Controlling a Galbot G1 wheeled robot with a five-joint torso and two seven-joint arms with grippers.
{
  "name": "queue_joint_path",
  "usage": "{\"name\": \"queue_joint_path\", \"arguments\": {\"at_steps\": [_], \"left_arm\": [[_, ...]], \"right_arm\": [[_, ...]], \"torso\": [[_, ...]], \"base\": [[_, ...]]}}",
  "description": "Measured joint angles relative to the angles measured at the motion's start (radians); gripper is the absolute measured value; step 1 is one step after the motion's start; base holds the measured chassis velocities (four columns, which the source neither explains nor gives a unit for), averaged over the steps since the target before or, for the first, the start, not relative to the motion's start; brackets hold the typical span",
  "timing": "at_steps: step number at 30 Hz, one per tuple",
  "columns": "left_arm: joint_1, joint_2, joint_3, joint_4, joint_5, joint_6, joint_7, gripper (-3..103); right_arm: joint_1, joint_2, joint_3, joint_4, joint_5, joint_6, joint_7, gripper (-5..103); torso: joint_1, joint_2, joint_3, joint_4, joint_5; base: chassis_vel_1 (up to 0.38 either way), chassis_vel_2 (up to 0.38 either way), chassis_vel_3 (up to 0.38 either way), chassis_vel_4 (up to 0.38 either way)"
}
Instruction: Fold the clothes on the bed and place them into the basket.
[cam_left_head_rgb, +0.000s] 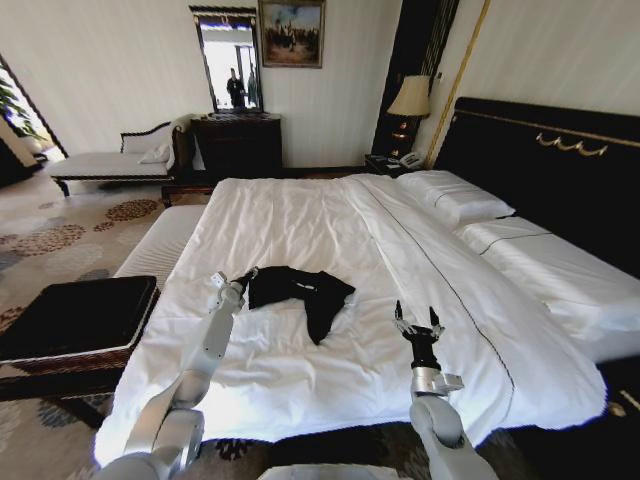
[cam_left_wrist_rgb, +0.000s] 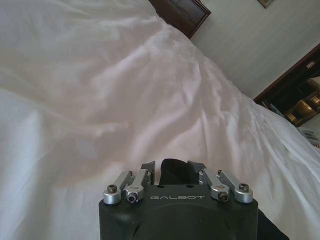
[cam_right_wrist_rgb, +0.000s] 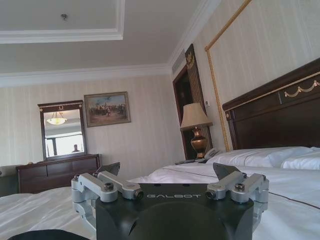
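Note:
The clothes (cam_left_head_rgb: 303, 292), a crumpled black T-shirt, lie near the middle of the bed (cam_left_head_rgb: 300, 215), which has white sheets. My left gripper (cam_left_head_rgb: 246, 277) is at the shirt's left edge. In the left wrist view that gripper (cam_left_wrist_rgb: 174, 165) is closing on a fold of the black clothes (cam_left_wrist_rgb: 173, 173) just above the sheet (cam_left_wrist_rgb: 125, 100). My right gripper (cam_left_head_rgb: 418, 322) points forward, about level, over the sheet to the right of the shirt, apart from it. Its fingers (cam_right_wrist_rgb: 112, 169) are spread wide in the right wrist view, with nothing between them. The black basket (cam_left_head_rgb: 75, 315) stands on a dark wooden bench left of the bed.
A narrow white-cushioned bench (cam_left_head_rgb: 160, 245) runs along the bed's left side, beyond the basket. Pillows (cam_left_head_rgb: 455, 195) and the black headboard (cam_left_head_rgb: 545, 160) are on the right. A dark dresser (cam_left_head_rgb: 236, 143) with a mirror, a chaise (cam_left_head_rgb: 110, 162) and a lamp (cam_left_head_rgb: 410, 98) line the far wall.

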Motion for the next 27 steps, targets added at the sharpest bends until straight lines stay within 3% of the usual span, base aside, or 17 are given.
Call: {"name": "queue_joint_path", "arguments": {"at_steps": [2, 6, 8, 11, 20, 23, 24, 27], "left_arm": [[0.001, 0.001, 0.0, 0.0, 0.001, 0.0, 0.001, 36], [0.006, 0.005, 0.001, 0.0, 0.001, 0.0, 0.008, 15], [0.007, 0.006, 0.001, -0.001, 0.001, 0.0, 0.009, 15], [0.011, 0.013, 0.001, -0.008, 0.0, 0.0, 0.013, 2], [0.036, 0.035, 0.003, -0.062, -0.02, 0.002, 0.016, 0], [0.121, 0.105, 0.001, -0.218, -0.079, 0.015, 0.002, 0], [0.121, 0.105, 0.001, -0.218, -0.079, 0.015, 0.002, 0], [0.24, 0.185, -0.026, -0.411, -0.14, 0.025, -0.006, 0]], "right_arm": [[0.003, -0.001, -0.001, -0.003, 0.0, 0.0, 0.002, 100], [0.012, -0.001, -0.007, -0.014, 0.0, 0.0, 0.007, 100], [0.014, -0.001, -0.008, -0.017, 0.0, 0.0, 0.008, 100], [0.017, -0.003, -0.008, -0.023, 0.002, 0.0, 0.011, 100], [0.028, -0.01, -0.011, -0.034, 0.023, -0.005, 0.023, 100], [0.045, -0.034, -0.03, -0.027, 0.127, -0.037, 0.035, 100], [0.045, -0.034, -0.03, -0.027, 0.127, -0.037, 0.035, 100], [0.07, -0.085, -0.07, -0.012, 0.267, -0.071, 0.04, 100]], "torso": [[0.0, 0.0, 0.0, 0.0, 0.0], [0.0, 0.0, 0.0, 0.0, -0.0001], [0.0, 0.0, 0.0, 0.0, -0.0001], [0.0, 0.0, 0.0, 0.0, 0.0], [0.0, 0.0, 0.0, -0.0004, -0.0002], [0.0, 0.0, 0.0, -0.0004, -0.0003], [0.0, 0.0, 0.0, -0.0004, -0.0003], [0.0, 0.0, 0.0, 0.0005, 0.0]], "base": [[0.0, 0.0, 0.0, 0.0], [0.0, 0.0, 0.0, 0.0], [0.0, 0.0, 0.0, 0.0], [0.0, 0.0, 0.0, 0.0], [0.0, 0.0, 0.0, 0.0], [0.0, 0.0, 0.0, 0.0], [0.0, 0.0, 0.0, 0.0], [0.0, 0.0, 0.0, 0.0]]}}
